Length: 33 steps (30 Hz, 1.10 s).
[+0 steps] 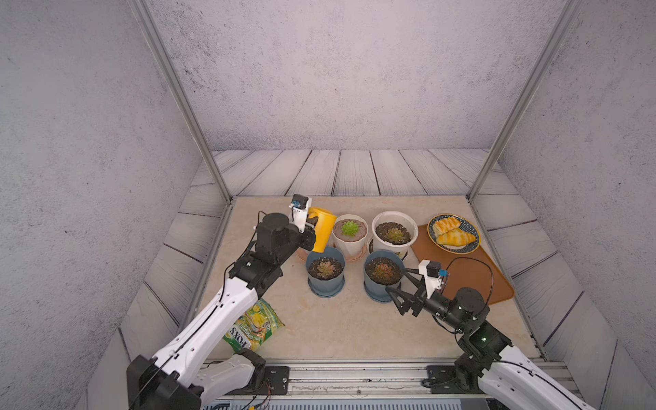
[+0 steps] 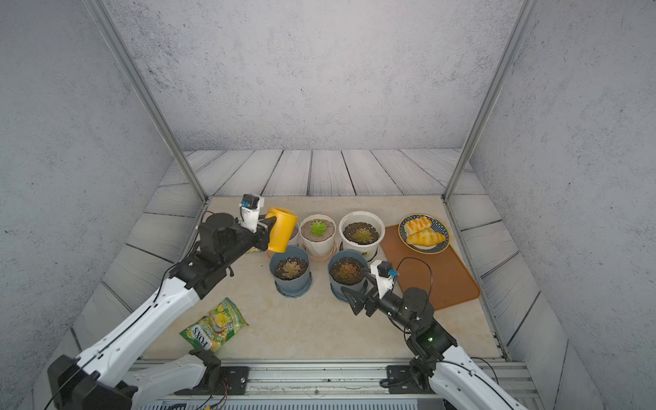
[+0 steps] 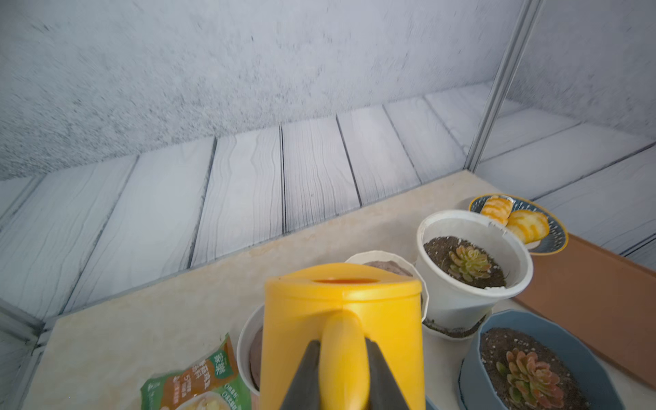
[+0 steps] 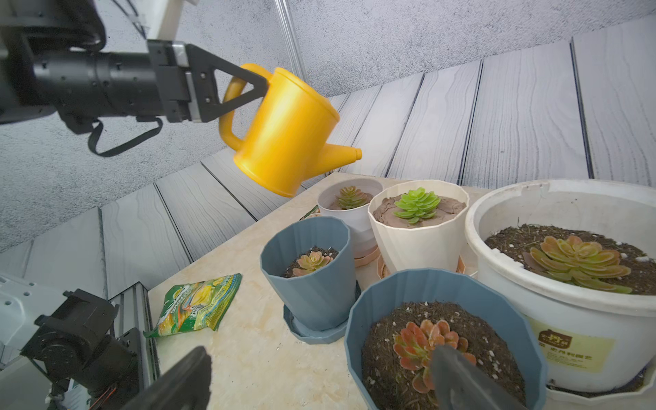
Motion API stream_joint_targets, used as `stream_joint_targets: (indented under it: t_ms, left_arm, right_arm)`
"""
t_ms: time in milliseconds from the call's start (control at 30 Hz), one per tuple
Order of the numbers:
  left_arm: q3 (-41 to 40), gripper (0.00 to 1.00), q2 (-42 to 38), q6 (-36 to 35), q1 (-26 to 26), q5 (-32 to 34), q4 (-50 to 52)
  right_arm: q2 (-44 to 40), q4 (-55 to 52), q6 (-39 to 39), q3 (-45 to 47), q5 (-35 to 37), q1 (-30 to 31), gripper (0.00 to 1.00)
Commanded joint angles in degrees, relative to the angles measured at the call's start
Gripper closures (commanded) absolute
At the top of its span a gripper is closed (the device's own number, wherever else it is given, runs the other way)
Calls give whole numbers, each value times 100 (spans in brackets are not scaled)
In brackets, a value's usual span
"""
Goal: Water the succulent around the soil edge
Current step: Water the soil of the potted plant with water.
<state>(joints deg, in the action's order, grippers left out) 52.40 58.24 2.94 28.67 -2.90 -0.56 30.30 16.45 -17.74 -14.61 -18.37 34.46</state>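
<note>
Right wrist view gives us the clearest look: the left pincer (image 4: pixel 253 85) is clamped on the handle of the yellow watering can (image 4: pixel 287 131). The can hangs tilted above the surface (image 4: pixel 255 355), its spout (image 4: pixel 340 156) pointing toward the cream ribbed pot (image 4: pixel 419 248) that carries the green succulent (image 4: pixel 417 204). Below the can sits a small white pot (image 4: pixel 355 220) (in both top views the can hides most of it). The cream pot stands near the middle of the surface, clustered with a round white pot (image 4: pixel 504 309), the left blue pot (image 4: pixel 312 291) and the right blue pot (image 4: pixel 390 284). The right pincer (image 1: pixel 397 280) has its jaws wide apart and holds nothing, one finger just beside the right blue pot. A snack bag (image 1: pixel 253 324) lies near the left arm, and a plate of pastries (image 1: pixel 473 246) rests on a brown mat (image 1: pixel 468 277).
</note>
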Motion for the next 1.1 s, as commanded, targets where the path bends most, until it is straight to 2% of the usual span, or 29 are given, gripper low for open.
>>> stream_joint_targets:
  t_ms: [0, 267, 367, 500, 700, 800, 1067]
  left_arm:
    - [-1044, 100, -1017, 326, 5, -176, -1603]
    - [-2569, 100, -3394, 674, 16, 25, -2199]
    - [-2735, 100, -3644, 870, 16, 292, -2153]
    - [-2223, 100, -2708, 1028, 16, 310, -1652]
    - [-1052, 100, -906, 980, 7, -573, -1026]
    - [-714, 100, -333, 984, 16, -797, -890]
    - [107, 100, 557, 877, 34, -790, -71]
  right_arm:
    - [-109, 178, -1, -89, -173, 17, 0]
    - [-305, 933, 3, 287, -718, 17, 0]
    - [-365, 949, 50, 319, -694, 9, 0]
    - [-384, 635, 86, 260, -266, 13, 0]
    - [-407, 199, 174, 156, 384, 17, 0]
    - [-306, 192, 162, 152, 590, 17, 0]
    - [69, 162, 152, 7, 472, 17, 0]
